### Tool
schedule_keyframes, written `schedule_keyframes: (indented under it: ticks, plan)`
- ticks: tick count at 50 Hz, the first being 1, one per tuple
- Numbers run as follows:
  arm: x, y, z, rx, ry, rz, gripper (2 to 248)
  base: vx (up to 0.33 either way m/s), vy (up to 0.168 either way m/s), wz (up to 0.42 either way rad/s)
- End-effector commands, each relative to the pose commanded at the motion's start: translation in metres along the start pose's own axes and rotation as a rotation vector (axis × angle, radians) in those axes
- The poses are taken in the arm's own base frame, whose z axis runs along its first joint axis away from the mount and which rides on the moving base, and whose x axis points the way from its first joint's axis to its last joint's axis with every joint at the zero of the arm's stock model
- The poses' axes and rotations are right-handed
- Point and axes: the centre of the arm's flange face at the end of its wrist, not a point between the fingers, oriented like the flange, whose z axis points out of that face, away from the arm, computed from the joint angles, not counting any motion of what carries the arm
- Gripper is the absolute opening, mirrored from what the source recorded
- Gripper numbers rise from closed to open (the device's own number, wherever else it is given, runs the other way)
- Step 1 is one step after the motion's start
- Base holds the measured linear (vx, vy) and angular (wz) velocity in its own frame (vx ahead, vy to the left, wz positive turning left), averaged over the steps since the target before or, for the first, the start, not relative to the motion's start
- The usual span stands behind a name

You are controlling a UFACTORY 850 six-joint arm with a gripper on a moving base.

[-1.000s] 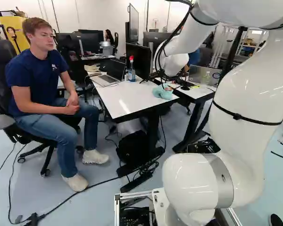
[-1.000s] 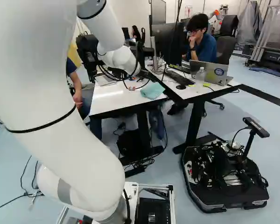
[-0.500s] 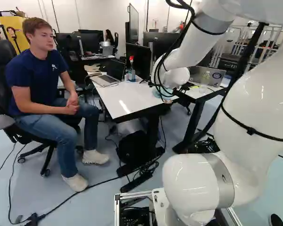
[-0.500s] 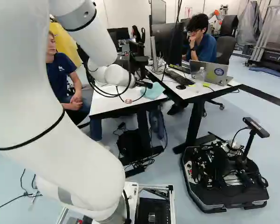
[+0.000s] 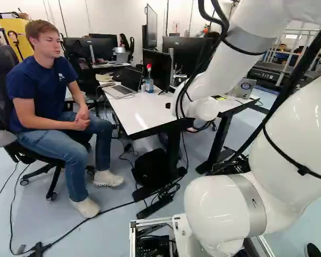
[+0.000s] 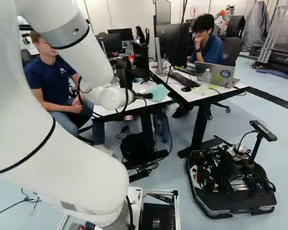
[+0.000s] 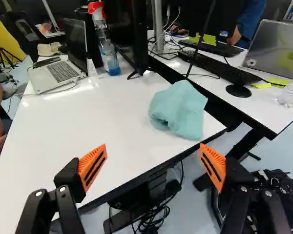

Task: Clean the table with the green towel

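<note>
The end effector [image 7: 151, 168] hangs over the near edge of the white desk [image 7: 88, 122] with its two orange-padded fingers [image 7: 92, 165] spread wide and nothing between them. Ahead of it, a little toward the finger on the side of the second desk, the green towel [image 7: 179, 111] lies in a loose bunched heap on the desk, close to the corner where the desk's near edge meets the gap to the neighbouring desk [image 7: 263, 105]; in the right base view it shows as a pale patch [image 6: 158, 92] just past the arm's wrist.

What could go wrong, as I judge it: the towel sits so near the corner that a push from the desk's middle outward could slide it off the edge onto the floor (a soft heap gives little to grip, too, so a shallow pinch may catch only a fold and let the rest drag). A low approach could strike the desk's near edge with the fingers.

Beyond the towel stand a spray bottle [image 7: 105, 46], a monitor's foot [image 7: 136, 73] and an open laptop [image 7: 61, 66], crowding the far end. Between them and the near edge the white top gives broad room for wiping strokes. A seated person [image 5: 48, 101] is close on the desk's left side, so wide sweeps that way need care.
</note>
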Motion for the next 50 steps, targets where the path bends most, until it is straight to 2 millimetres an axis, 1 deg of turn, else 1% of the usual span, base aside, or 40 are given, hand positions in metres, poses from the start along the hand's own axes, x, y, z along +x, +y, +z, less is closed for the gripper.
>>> schedule_keyframes:
  ticks: [7,8,24,35,50]
  plan:
    - [-0.015,-0.002,-0.011,0.012,0.02,-0.012,247,0.0,0.0,0.0]
    - [-0.019,-0.003,-0.015,0.016,0.027,-0.016,247,0.0,0.0,0.0]
    - [-0.045,-0.006,-0.035,0.039,0.061,-0.034,247,0.0,0.0,0.0]
    - [-0.059,-0.007,-0.046,0.053,0.08,-0.044,247,0.0,0.0,0.0]
    - [-0.071,-0.008,-0.055,0.064,0.096,-0.051,247,0.0,0.0,0.0]
